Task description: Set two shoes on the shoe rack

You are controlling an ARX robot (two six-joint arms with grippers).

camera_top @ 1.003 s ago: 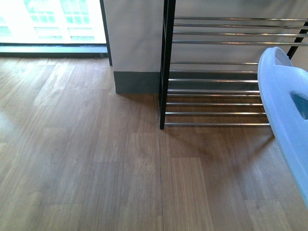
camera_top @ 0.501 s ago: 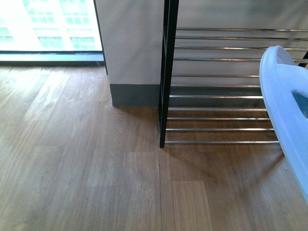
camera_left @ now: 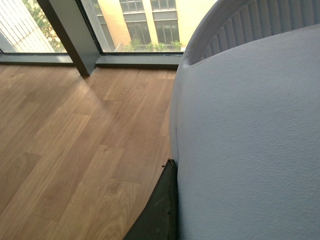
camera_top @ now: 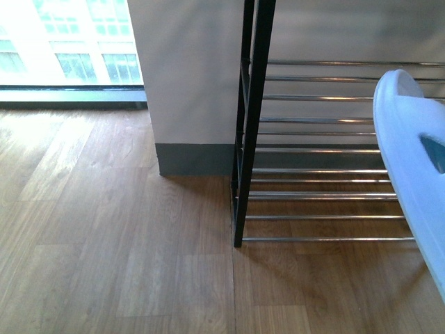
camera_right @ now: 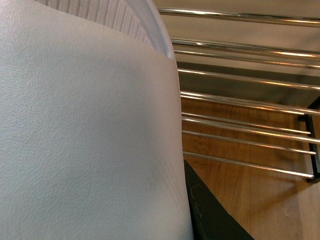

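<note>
Sandals fill both wrist views. My right tool (camera_right: 200,205) is clamped on a pale slide sandal (camera_top: 410,174), one dark finger pressed against it and the other hidden behind. The sandal hangs tilted, one end up, just in front of the shoe rack (camera_top: 247,139), high enough, I judge, to pass over the lower bars. My left tool (camera_left: 167,200) grips a second sandal (camera_left: 240,140) likewise, facing the window (camera_left: 150,20), with no rack in that view.
</note>
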